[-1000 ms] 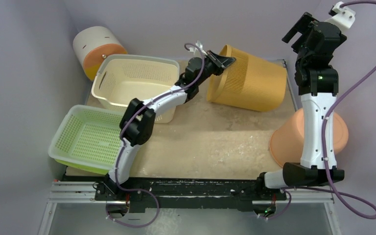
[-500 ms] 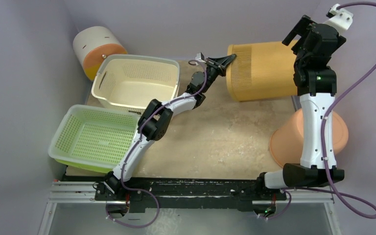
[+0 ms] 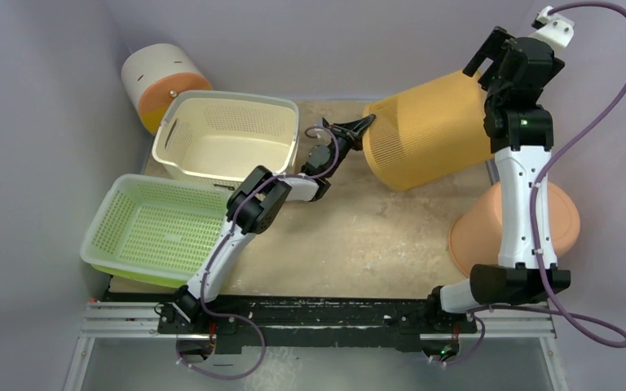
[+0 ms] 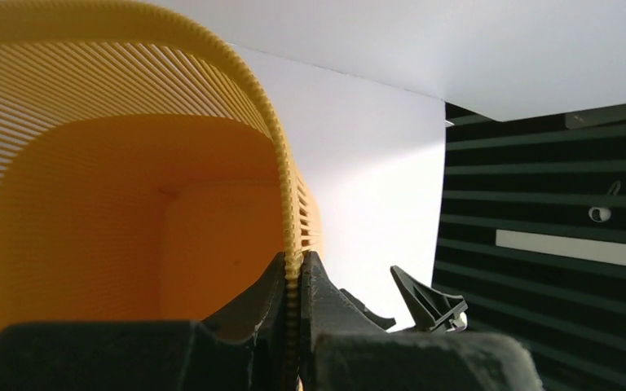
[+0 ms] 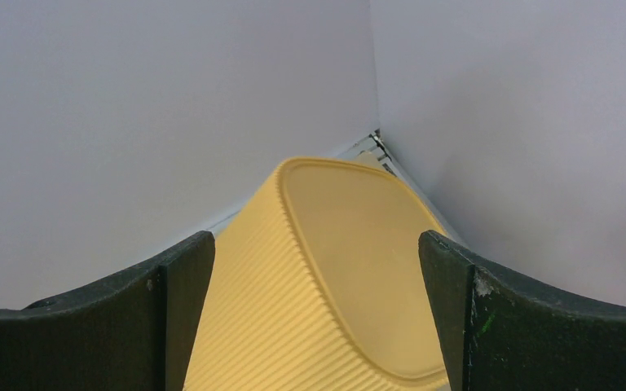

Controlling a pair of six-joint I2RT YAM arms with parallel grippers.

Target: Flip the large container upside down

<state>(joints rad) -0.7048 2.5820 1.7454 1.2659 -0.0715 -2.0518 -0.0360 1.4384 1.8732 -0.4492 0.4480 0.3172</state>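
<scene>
Open tabletop (image 3: 359, 236) mid-front, crowded edges
The cream basket (image 3: 227, 138) and green basket (image 3: 153, 230) block the left, orange tub (image 3: 566, 228) the right, yellow container (image 3: 428, 134) the rear.

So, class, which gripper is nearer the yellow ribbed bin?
Left. The left gripper is clamped on the rim of the yellow ribbed bin; the right gripper is open by its base.

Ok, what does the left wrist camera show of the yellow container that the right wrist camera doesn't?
Left wrist only: the hollow inside of the yellow container, and its ribbed rim pinched in the shut left gripper. Right wrist only: its closed flat base from outside, framed by the open right gripper. Both: the container's ribbed yellow side, with a pale wall behind.
</scene>
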